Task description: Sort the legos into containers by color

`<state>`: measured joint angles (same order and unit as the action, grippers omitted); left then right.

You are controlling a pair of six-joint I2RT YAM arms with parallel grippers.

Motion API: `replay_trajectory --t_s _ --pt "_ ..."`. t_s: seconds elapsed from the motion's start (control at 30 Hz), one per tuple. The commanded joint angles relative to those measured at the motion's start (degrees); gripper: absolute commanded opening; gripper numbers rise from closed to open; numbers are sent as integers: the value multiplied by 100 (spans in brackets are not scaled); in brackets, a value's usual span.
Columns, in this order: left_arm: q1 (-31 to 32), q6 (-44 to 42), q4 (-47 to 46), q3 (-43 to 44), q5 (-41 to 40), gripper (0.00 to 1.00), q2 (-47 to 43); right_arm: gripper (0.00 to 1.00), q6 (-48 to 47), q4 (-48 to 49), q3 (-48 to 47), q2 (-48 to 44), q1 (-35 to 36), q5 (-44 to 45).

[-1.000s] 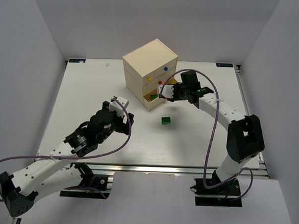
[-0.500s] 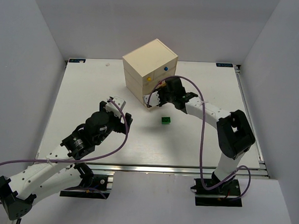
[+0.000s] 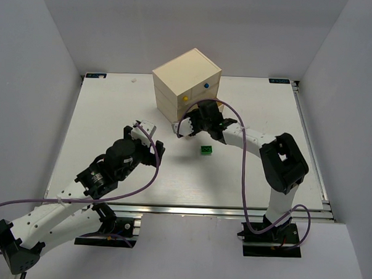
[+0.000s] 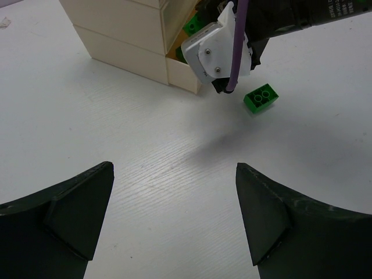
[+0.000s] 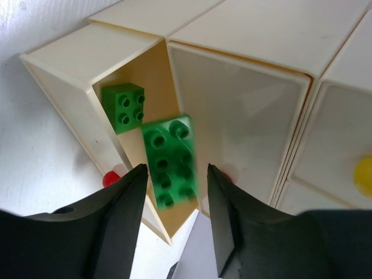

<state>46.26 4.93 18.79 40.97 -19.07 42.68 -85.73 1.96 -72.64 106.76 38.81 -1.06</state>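
The right tool point(image 5: 176, 171) hung at the open drawer point(image 5: 154, 75) of the smooth, cream cube chest point(image 3: 187, 78), its dark fingers partly apart on either side of a long brick point(image 5: 170, 160), green and studded. The brick showed blurred, and whether the fingers touched it could not be told. The right wrist view looked inside the drawer, where a small brick point(image 5: 124, 106), square and green, lay against the wall, with a round red knob point(image 5: 110, 177) close by. A third green brick, the loose brick point(image 3: 206, 150), sat on the white, wood-grained tabletop point(image 4: 145, 145) near the chest, apart from both arms. The left tool point(image 4: 174, 168) hovered over bare tabletop, its blunt black fingers spread wide and holding nothing. Only the overhead view showed a blue knob point(image 3: 206, 86).
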Motion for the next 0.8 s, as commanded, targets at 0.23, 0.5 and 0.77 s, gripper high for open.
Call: replay_trajectory --t_s 0.23,0.5,0.77 --pt "32 -18 -165 -45 175 95 -128 64 214 367 -189 -15 57 62" --pt "32 219 -691 -186 1439 29 153 12 2864 53 -478 -856 -92 -25" --pt "-21 1510 -2061 -319 2898 30 1282 0 7190 -695 725 -2308 -1415 -1306"
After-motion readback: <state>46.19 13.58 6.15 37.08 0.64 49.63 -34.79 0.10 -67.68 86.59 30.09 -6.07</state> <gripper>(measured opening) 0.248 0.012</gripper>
